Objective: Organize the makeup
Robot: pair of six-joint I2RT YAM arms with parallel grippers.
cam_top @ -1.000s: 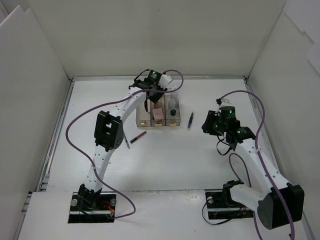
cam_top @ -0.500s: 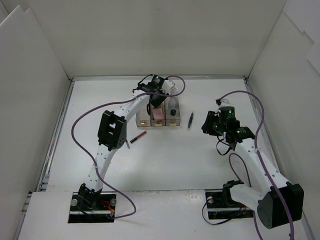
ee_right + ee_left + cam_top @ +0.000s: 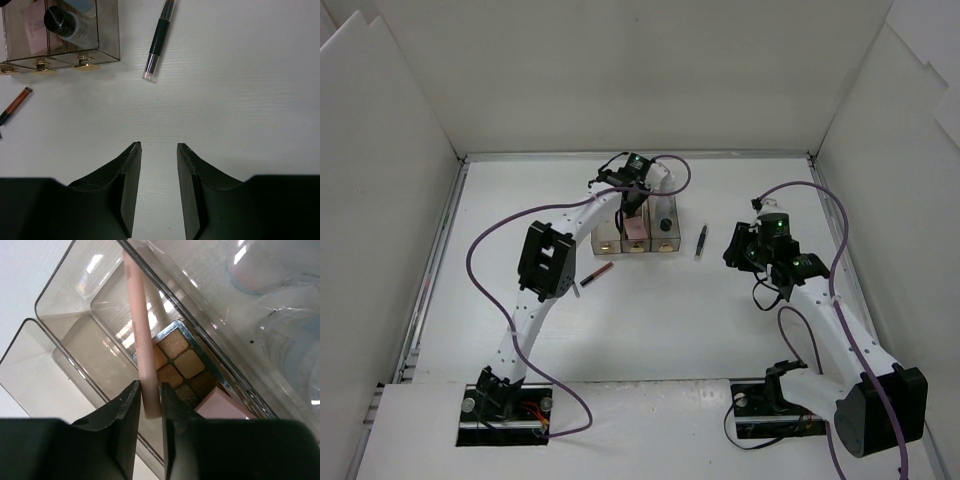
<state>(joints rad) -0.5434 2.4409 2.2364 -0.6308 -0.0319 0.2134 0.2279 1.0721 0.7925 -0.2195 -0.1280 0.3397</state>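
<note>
My left gripper is shut on the lower end of a pink stick and holds it over the middle compartment of the clear box. Inside lie a brown eyeshadow palette and a pink square pad. A white-blue bottle is in the compartment beside them. In the top view the left gripper is above the box. A black pencil lies on the table right of the box, and a red pencil lies in front of it. My right gripper is open and empty above bare table.
A black-capped vial stands in the box's right compartment. Gold knobs line the box front. White walls enclose the table on three sides. The left arm's purple cable loops over the left half.
My left gripper has moved down over the box with the pink stick in it. The right arm has not moved.
</note>
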